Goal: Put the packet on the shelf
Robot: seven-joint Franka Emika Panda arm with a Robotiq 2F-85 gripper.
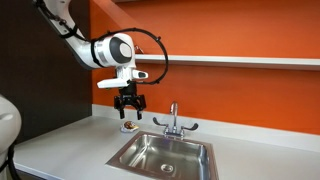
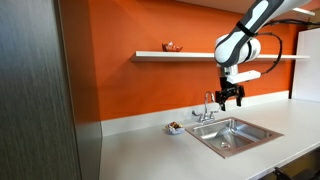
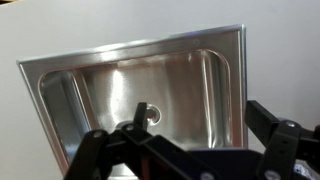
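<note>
Stainless steel nearest us: the sink (image 3: 130, 47), whose basin shows bare metal and a drain (image 3: 148, 113). Above the countertop (image 1: 60, 150), near the faucet (image 1: 172, 120), the bent arm hangs the gripper (image 1: 128, 103) fingers-down, jaws spread wide and gripping nothing. A small red-and-white object (image 1: 129, 126) sits below it. Farther back, what we take for the packet (image 2: 172, 46) lies on the shelf (image 2: 210, 55).
</note>
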